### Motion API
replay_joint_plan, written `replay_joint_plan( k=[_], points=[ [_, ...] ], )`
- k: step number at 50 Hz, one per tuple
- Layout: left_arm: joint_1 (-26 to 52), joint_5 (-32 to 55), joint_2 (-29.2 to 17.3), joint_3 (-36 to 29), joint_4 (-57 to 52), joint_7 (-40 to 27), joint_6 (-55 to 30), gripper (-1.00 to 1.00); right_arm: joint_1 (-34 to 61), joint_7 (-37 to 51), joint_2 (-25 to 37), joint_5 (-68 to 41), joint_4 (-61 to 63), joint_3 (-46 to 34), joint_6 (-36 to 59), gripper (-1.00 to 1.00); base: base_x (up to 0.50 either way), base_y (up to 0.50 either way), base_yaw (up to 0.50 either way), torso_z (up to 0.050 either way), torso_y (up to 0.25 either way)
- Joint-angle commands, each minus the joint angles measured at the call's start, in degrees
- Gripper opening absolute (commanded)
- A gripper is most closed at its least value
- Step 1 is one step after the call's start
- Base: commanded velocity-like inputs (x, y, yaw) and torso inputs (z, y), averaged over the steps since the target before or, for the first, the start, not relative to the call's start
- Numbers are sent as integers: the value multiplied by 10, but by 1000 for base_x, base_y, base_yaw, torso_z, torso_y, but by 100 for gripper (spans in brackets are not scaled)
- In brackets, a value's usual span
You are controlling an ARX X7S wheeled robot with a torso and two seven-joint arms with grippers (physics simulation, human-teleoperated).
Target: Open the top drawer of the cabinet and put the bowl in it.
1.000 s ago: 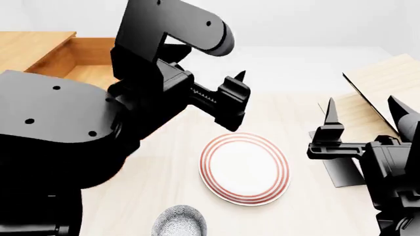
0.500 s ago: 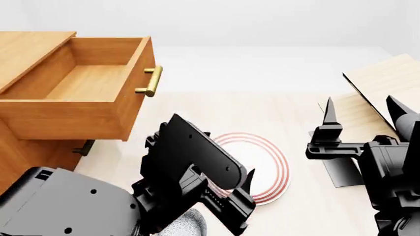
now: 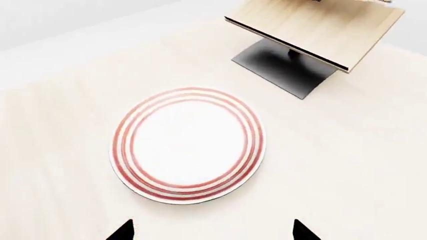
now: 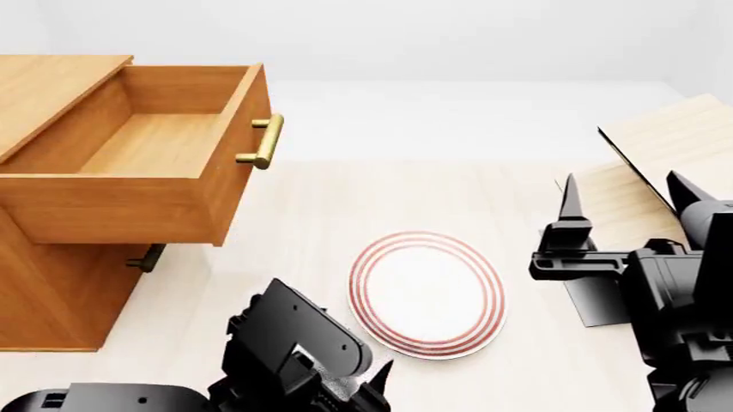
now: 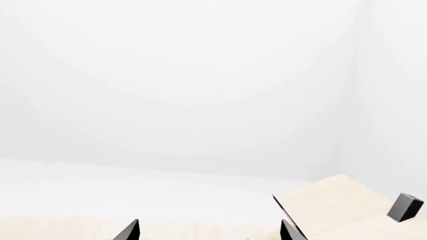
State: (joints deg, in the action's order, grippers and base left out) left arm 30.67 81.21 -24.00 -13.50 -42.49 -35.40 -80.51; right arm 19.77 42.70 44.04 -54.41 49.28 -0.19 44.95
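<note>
The cabinet [image 4: 51, 283] stands at the left with its top drawer [image 4: 160, 142] pulled out and nothing inside it; the brass handle [image 4: 266, 142] faces the table. In the head view the bowl is hidden, because my left arm covers the near edge of the table. My left gripper [image 4: 372, 390] hangs low there, just short of the plate. It is open, and in the left wrist view bare table lies between the left gripper's [image 3: 212, 231] tips. My right gripper [image 4: 624, 193] is open and holds nothing, raised at the right in front of the rack; the right gripper [image 5: 209, 230] faces the white wall.
A white plate with red rings [image 4: 427, 293] lies mid-table, also seen as the plate [image 3: 187, 144] ahead of my left fingertips. A pale tilted-board rack [image 4: 675, 142] on a black base [image 3: 283, 67] stands at the right. A lower drawer's handle [image 4: 147, 257] shows under the open drawer.
My left arm has swung down from in front of the drawer to the near table edge, uncovering the open drawer and covering the bowl. The right gripper has barely moved.
</note>
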Motion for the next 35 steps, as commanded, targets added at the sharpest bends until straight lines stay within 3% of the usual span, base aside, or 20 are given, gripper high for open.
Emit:
replay_joint_plan(
  k=[1, 11, 35],
  points=[
    [-64, -51, -43, 19, 6, 55, 41, 100, 3, -1, -2, 5, -5, -8, -1, 100, 0, 0, 0, 0, 0],
    [-116, -90, -71, 30, 17, 88, 79, 100, 4, -5, -6, 14, -11, -19, -4, 100, 0, 0, 0, 0, 0],
    [-122, -108, -105, 45, 40, 88, 97, 100, -10, -18, -10, 34, -24, -27, -24, 100, 0, 0, 0, 0, 0]
  ],
)
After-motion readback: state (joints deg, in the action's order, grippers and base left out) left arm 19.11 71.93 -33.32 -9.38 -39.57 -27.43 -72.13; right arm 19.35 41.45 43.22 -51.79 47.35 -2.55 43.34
